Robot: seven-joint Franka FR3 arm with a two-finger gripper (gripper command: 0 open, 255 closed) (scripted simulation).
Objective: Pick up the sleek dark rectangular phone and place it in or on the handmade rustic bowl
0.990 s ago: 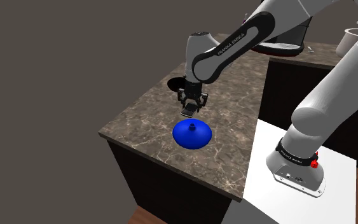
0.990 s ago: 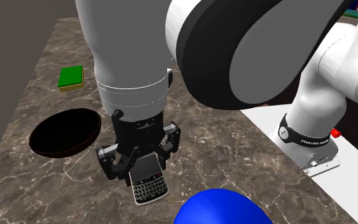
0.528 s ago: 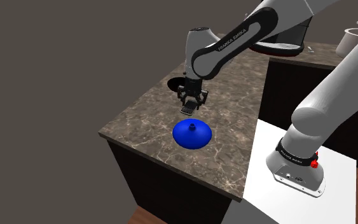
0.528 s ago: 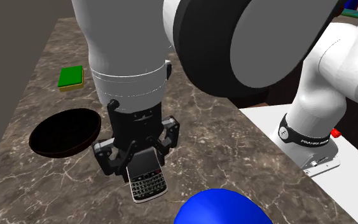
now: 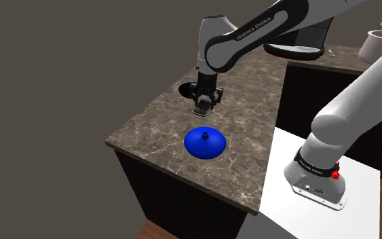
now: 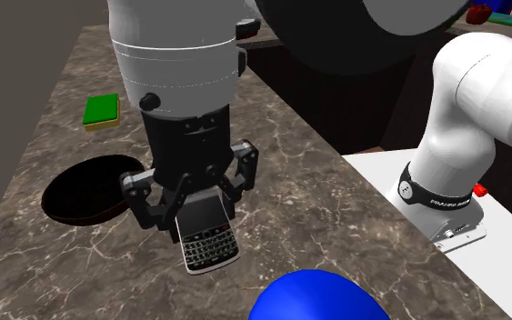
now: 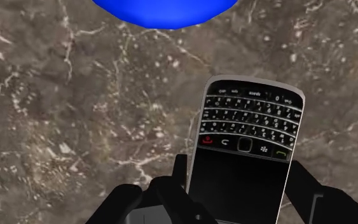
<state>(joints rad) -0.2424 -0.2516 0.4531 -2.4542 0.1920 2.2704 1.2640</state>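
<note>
Wrist view shows the end effector closed on the phone. Its black fingers clasp the two long sides at the screen end, so the dark screen sits between them. The keypad end, with its silver rim, sticks out past the fingertips. Beyond the phone lies the brown veined stone of the bench, and further on the rim of a bright blue domed object.

From the second exterior view, the blue dome is nearest the camera, at the bottom edge. Just behind it the phone hangs keypad-down from the end effector, clear of the bench. To that view's left, and a little further back, sits the bowl, round, shallow and dark inside. Further still, near the bench's far end, lies a small green block with a yellow underside.

From the shoulder view, the white stand is closest, at the lower right. The blue dome, topped by a small knob, rests on the bench. Past it the end effector holds the phone above the bench, between the dome and the bowl, close to the bowl's rim. A white pot stands far back on another counter.
</note>
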